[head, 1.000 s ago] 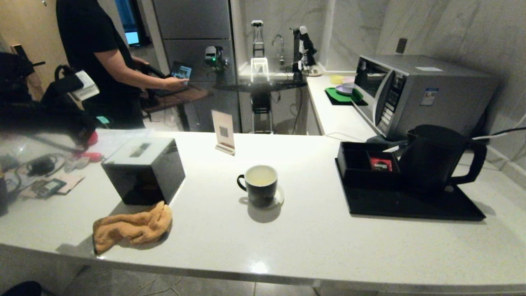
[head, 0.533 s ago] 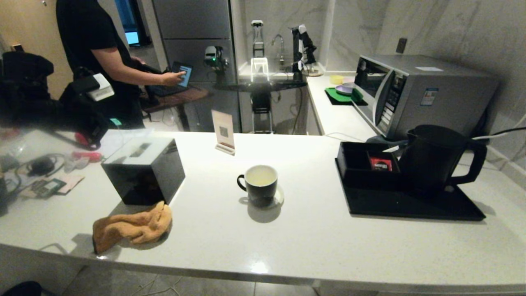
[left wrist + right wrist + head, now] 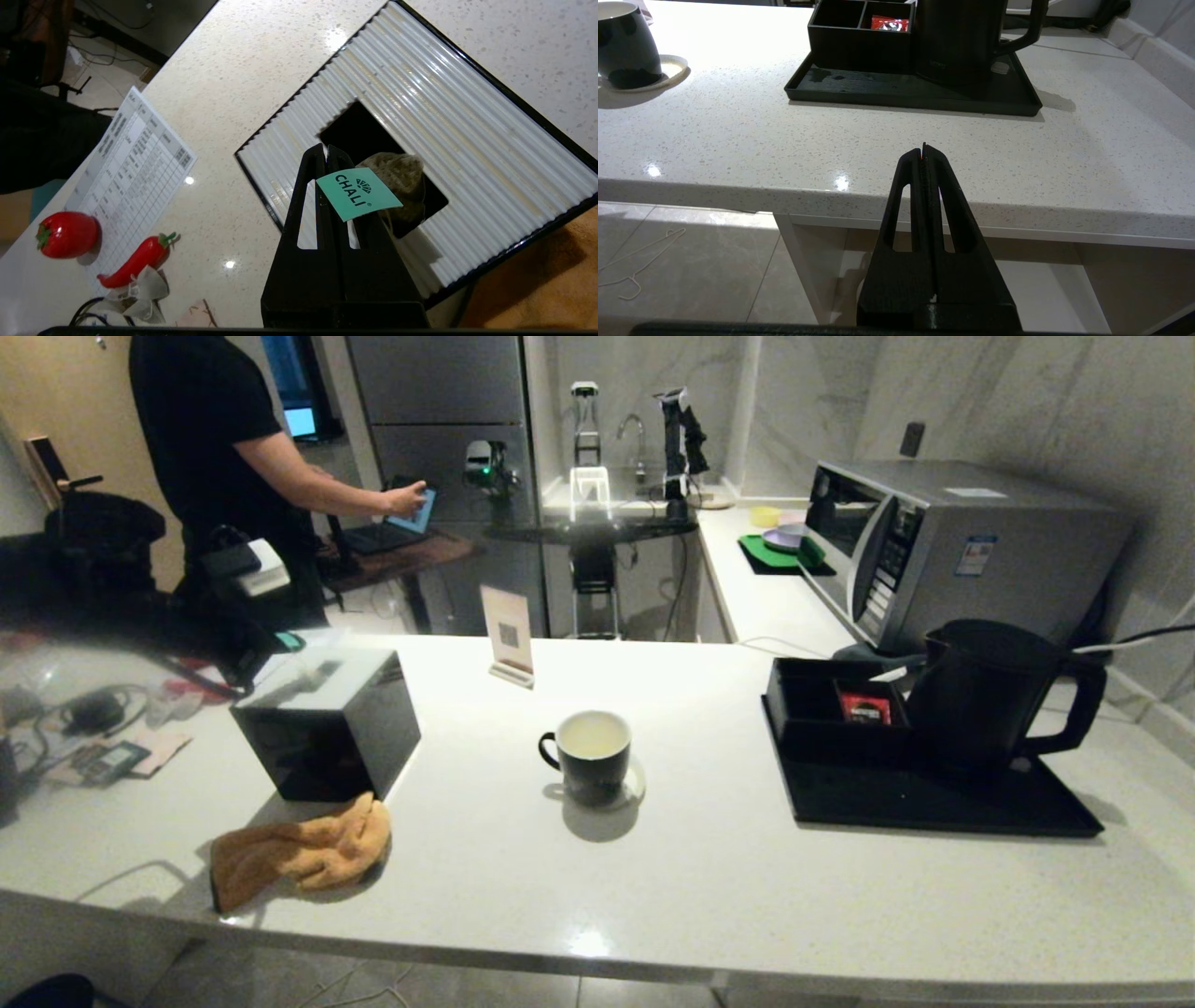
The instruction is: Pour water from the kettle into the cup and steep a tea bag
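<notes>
White speckled stone counter fills the head view: small black, white-lined cup with yellowish water mid-counter, tall matte black kettle far right on a tray. Left wrist view: left gripper clenches a teal-tagged tea bag over a black box's slot. Right wrist view: right gripper hangs clenched, empty, just off the near edge, above counter height.

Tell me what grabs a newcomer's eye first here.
The left tool, shut on a green CHALI tag, dangles a tea bag over the slot of the white-topped black box. On the white counter's middle stands the cup, holding yellowish water; right of it, the kettle sits on a black tray.
</notes>
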`<state>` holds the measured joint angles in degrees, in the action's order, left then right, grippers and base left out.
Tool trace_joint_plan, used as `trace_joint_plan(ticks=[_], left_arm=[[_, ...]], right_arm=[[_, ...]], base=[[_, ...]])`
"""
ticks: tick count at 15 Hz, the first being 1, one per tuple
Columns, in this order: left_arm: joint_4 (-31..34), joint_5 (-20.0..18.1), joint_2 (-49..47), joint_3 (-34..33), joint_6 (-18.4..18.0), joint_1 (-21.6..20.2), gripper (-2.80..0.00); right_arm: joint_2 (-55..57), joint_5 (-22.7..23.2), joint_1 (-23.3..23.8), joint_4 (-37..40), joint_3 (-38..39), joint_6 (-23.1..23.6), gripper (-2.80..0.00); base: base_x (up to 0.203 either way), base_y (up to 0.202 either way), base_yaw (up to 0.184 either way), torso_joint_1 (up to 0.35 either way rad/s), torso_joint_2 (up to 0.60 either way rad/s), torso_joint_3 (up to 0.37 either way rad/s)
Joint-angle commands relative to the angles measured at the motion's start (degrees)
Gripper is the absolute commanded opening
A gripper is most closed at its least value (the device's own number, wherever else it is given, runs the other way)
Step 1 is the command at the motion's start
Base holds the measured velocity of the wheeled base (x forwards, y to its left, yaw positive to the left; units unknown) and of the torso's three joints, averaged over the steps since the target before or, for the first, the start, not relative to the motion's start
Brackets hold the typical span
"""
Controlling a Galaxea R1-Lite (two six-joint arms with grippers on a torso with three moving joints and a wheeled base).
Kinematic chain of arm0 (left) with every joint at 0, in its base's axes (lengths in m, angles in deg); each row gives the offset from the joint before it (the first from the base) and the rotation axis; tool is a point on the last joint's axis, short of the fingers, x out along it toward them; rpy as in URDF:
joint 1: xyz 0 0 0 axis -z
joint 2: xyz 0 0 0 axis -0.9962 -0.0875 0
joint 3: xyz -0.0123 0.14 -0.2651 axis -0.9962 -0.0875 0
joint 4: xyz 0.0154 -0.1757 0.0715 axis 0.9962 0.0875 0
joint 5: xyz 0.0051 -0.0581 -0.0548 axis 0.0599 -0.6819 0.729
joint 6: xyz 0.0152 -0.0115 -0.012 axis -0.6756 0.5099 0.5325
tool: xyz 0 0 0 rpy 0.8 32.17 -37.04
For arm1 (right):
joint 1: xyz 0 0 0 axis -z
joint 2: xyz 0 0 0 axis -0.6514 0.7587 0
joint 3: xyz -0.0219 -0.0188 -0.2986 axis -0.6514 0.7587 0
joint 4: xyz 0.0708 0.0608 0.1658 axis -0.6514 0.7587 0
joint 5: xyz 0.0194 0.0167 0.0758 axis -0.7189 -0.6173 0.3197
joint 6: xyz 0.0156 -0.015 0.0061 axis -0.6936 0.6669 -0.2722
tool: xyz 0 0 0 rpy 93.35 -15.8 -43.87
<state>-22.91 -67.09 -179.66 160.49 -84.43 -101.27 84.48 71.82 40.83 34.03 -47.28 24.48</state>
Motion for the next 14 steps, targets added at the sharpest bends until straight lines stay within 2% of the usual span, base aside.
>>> trace_joint_plan(ticks=[1,14], left_arm=[[0.16,-0.14,-1.35,-0.27,-0.86,0.03,-2.8],[-0.26,-0.23,-4.93,-0.25,-3.67,0.38,-2.8]], right_arm=[[0.0,-0.01,-0.01,-0.01,-0.02,0.03,-2.8],[0.0,-0.01,-0.01,-0.01,-0.04,0.03,-2.8]], base=[[0.0,0.0,0.0,0.0,0.0,0.0],[0.0,0.0,0.0,0.0,0.0,0.0]])
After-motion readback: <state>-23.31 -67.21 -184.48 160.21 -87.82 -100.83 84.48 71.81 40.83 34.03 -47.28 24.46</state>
